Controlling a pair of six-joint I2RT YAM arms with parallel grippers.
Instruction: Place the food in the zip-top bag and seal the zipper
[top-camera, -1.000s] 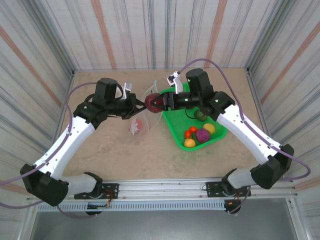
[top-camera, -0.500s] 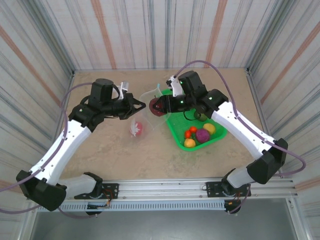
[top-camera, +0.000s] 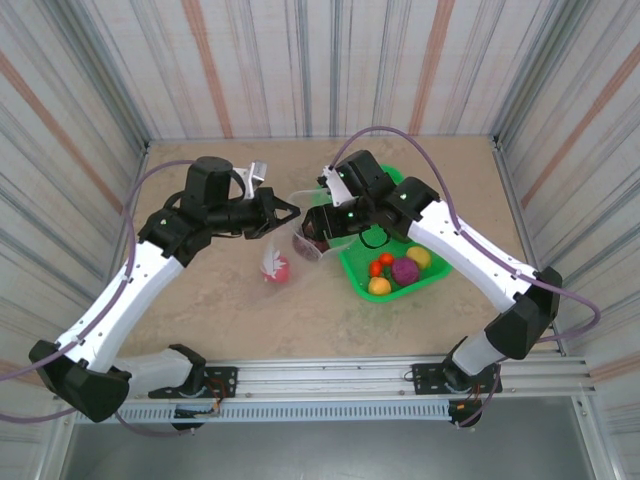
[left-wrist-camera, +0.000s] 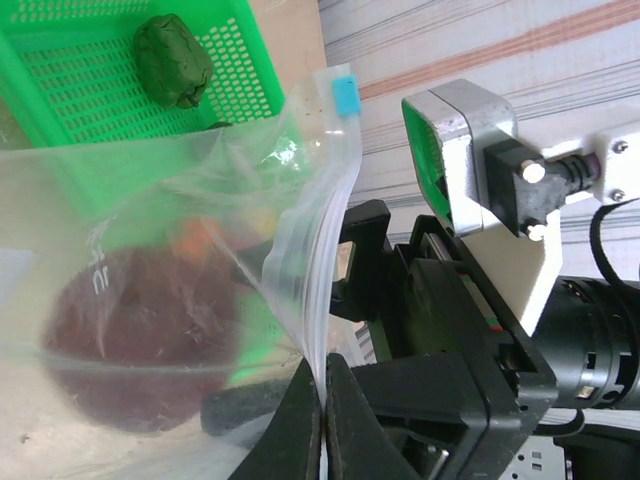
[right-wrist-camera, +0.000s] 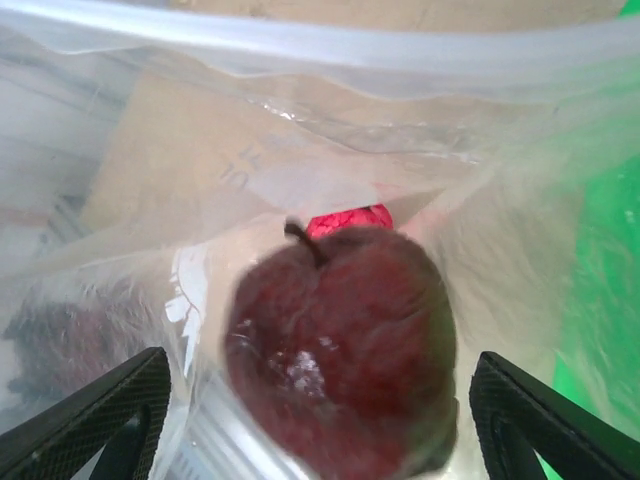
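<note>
The clear zip-top bag (top-camera: 285, 245) hangs open between the arms. My left gripper (left-wrist-camera: 323, 385) is shut on its mouth edge, pinching the zipper (left-wrist-camera: 327, 240) strip. My right gripper (right-wrist-camera: 320, 430) reaches into the bag mouth, open, its fingers (right-wrist-camera: 100, 415) standing clear on either side of the dark maroon apple (right-wrist-camera: 340, 340), which is blurred. The apple (left-wrist-camera: 140, 330) shows through the plastic. A pink-red piece of food (right-wrist-camera: 345, 220) lies deeper in the bag (top-camera: 281, 270). The right gripper (top-camera: 318, 228) sits just right of the left gripper (top-camera: 290, 212).
A green mesh basket (top-camera: 352, 265) stands right of the bag, holding a purple piece (top-camera: 405, 270), yellow pieces (top-camera: 419, 257), small red-orange pieces (top-camera: 380, 263) and a green piece (left-wrist-camera: 172, 72). Striped walls close in the table on three sides.
The right gripper has carried the maroon apple down into the bag mouth, and its jaws have spread away from it. The left gripper has kept its pinch on the bag edge.
</note>
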